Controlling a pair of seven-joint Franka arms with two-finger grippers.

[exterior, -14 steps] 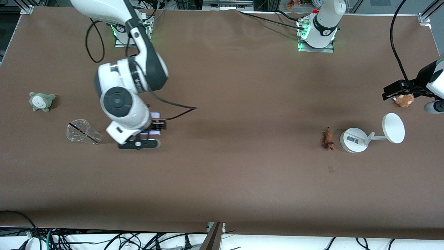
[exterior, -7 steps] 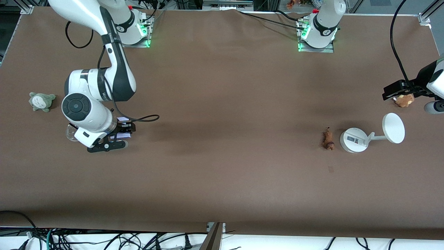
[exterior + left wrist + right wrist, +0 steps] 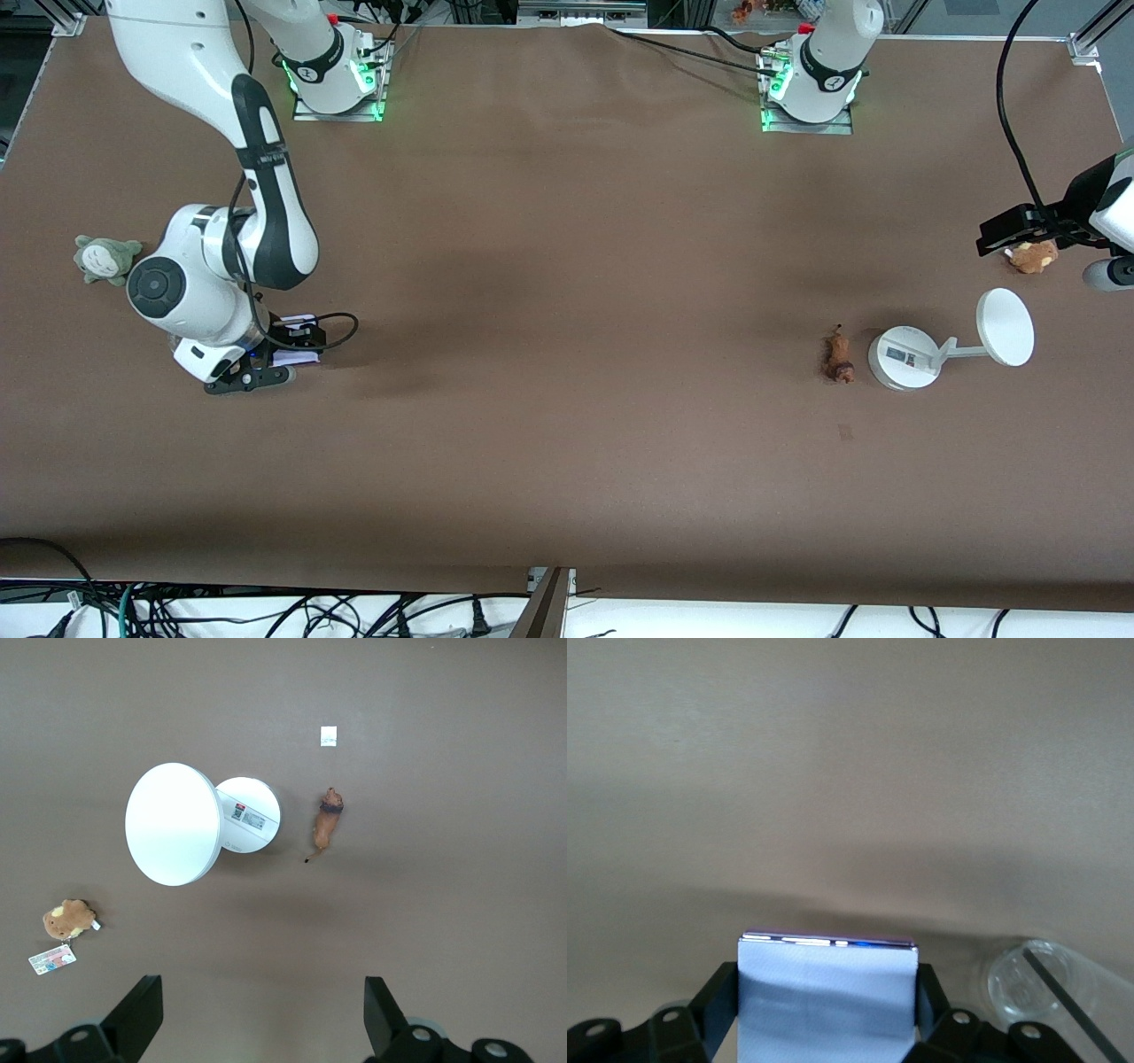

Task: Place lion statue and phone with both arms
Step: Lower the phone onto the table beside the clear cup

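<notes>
Lavender-white flat phone [image 3: 826, 992] sat clamped in my right gripper [image 3: 826, 1014], over the table's right-arm end. Best to lower flat, release late. Left gripper [image 3: 257, 1019] waited, fingers apart, above the small orange-brown lion statue [image 3: 835, 356] beside a white disc stand [image 3: 904, 357]. Only the right wrist view showed a clear plastic cup [image 3: 1032, 979].

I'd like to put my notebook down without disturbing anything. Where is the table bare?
The broad middle of the table is bare, from the right gripper holding the phone to the lion statue. The strip nearest the front camera is bare too. It is crowded around the white stand and brown plush, under the open left gripper.
</notes>
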